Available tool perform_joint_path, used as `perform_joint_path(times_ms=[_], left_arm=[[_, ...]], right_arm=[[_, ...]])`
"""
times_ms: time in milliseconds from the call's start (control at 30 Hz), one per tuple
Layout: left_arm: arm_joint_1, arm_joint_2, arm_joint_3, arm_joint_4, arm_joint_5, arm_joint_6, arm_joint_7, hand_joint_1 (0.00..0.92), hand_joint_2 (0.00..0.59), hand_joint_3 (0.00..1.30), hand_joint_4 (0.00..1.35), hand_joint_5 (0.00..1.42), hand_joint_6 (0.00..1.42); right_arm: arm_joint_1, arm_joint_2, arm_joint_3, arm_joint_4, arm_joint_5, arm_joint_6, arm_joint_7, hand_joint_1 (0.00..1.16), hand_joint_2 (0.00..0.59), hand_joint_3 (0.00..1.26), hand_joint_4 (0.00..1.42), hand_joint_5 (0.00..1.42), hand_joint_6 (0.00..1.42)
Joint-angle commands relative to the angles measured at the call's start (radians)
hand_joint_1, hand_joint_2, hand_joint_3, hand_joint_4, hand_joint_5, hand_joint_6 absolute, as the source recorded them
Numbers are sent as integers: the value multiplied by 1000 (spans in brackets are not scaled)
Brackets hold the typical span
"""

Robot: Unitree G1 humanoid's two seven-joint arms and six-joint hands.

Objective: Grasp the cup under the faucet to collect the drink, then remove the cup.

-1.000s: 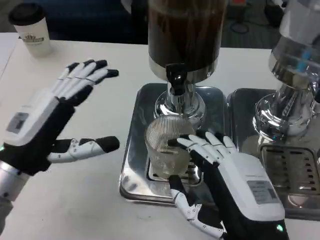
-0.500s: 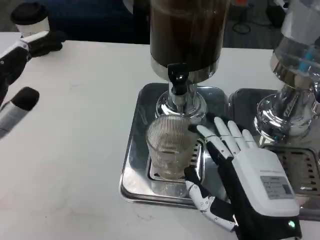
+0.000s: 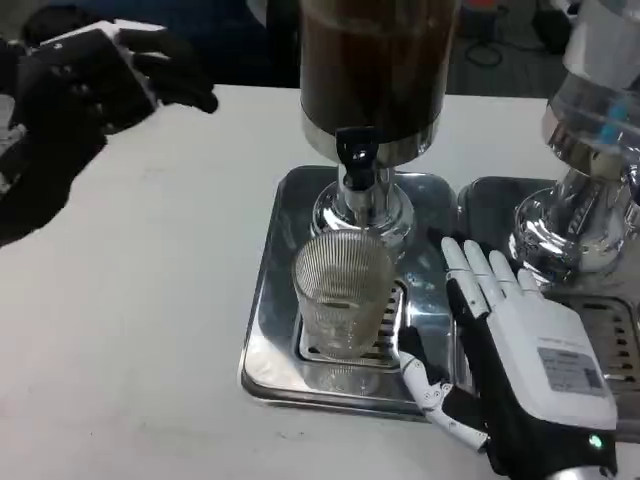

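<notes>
A clear ribbed glass cup (image 3: pixel 342 295) stands upright on the drip grate of a steel tray (image 3: pixel 268 330), straight below the black faucet (image 3: pixel 356 152) of a dispenser (image 3: pixel 375 60) filled with a dark drink. The cup looks nearly empty. My right hand (image 3: pixel 510 350) lies to the right of the cup with its fingers stretched forward and its thumb (image 3: pixel 425 385) low near the tray's front edge; it does not touch the cup. My left hand (image 3: pixel 90 85) is lifted high at the far left, blurred, with its fingers apart and nothing in it.
A second dispenser (image 3: pixel 590 130) with a clear body stands on its own steel tray (image 3: pixel 600 330) at the right, close behind my right hand. Bare white table (image 3: pixel 130 330) stretches to the left of the cup's tray.
My right hand has let go of the cup and slid back to the right. My left hand has swung up and left, now covering the paper cup at the back corner.
</notes>
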Motion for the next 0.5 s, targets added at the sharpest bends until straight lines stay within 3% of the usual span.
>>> perform_joint_path(times_ms=[33, 233, 500], left_arm=[[-75, -7, 22, 1, -6, 141, -87, 0, 28, 446, 405, 415, 325], [-148, -44, 56, 33, 27, 204, -112, 0, 26, 442, 395, 409, 315], [-270, -81, 17, 125, 63, 365, -230, 0, 14, 319, 237, 293, 217]], right_arm=[[-15, 4, 5, 14, -19, 33, 24, 368, 493, 11, 0, 0, 0], [-6, 0, 8, 22, -14, 49, 23, 328, 491, 11, 0, 0, 0], [3, 6, 17, 34, -9, 53, 7, 319, 488, 21, 0, 0, 0]])
